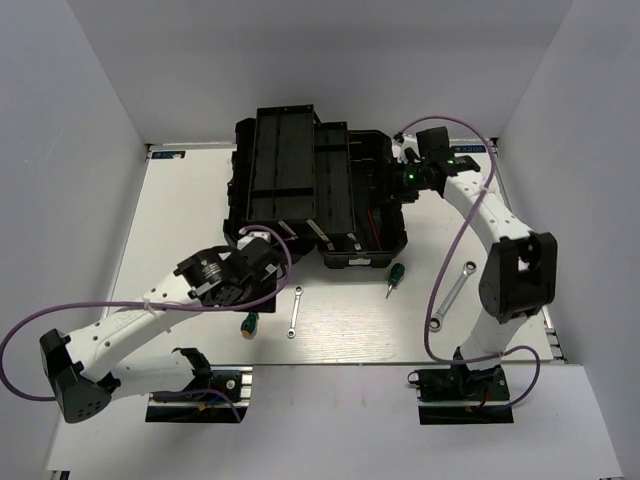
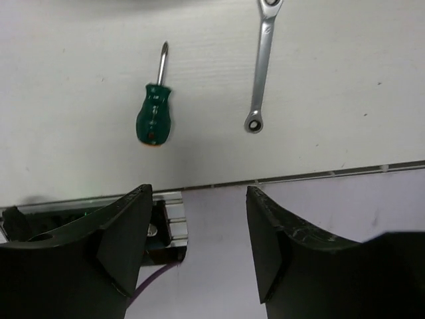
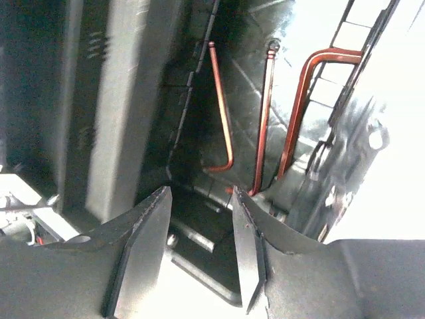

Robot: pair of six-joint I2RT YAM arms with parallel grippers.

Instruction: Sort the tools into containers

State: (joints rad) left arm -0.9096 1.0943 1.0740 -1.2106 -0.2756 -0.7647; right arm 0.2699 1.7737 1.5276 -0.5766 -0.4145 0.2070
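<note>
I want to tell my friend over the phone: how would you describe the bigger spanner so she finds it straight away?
Find the open black plastic toolbox in the middle of the white table. Nearer than its right corner, beside the right arm, a long silver wrench lies slanted. It outsizes the shorter silver wrench further left and, unlike the green-handled screwdriver beside it, has no coloured grip.

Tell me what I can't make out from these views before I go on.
1. Right wrist view: the three hex keys in the toolbox are blurred, and glare whitens the right side.
2. Top view: those keys barely show; the interior is dark and the right gripper hangs over it.
3. Left wrist view: the small wrench has its far end cut by the top edge.
</note>
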